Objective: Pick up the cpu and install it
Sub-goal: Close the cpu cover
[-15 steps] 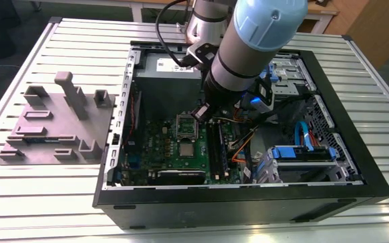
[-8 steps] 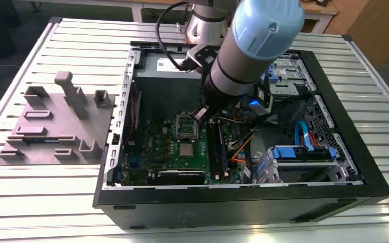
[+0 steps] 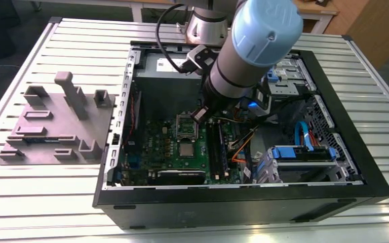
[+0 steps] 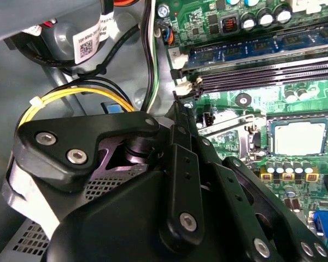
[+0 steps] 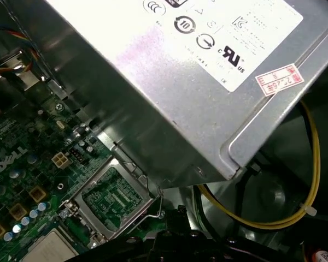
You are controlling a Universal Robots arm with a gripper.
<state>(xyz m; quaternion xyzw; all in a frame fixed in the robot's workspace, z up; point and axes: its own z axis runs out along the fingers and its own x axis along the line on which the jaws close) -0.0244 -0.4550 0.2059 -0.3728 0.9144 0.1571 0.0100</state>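
Observation:
The cpu (image 3: pixel 186 150) is a small silver square lying flat in its socket on the green motherboard (image 3: pixel 155 147) inside the open computer case. It shows in both wrist views too, cpu (image 4: pixel 299 137) and cpu (image 5: pixel 48 249). Beside it the socket's metal load plate (image 5: pixel 112 196) is flipped open, with its lever (image 5: pixel 154 210) raised. My gripper (image 3: pixel 203 115) hangs low in the case near the load plate and the memory slots, apart from the cpu. The gripper's black linkage (image 4: pixel 185 109) shows close up, and its tip (image 5: pixel 172 215) is near the lever. I see nothing held.
A big grey power-supply box (image 5: pixel 169 82) with a white label sits close by the gripper. Yellow cables (image 5: pixel 311 164) loop beside it. Long black memory slots (image 4: pixel 262 71) run next to the socket. Blue drive cages (image 3: pixel 303 154) fill the case at the exterior view's right. A grey fixture block (image 3: pixel 59 126) lies on the table (image 3: pixel 18 66).

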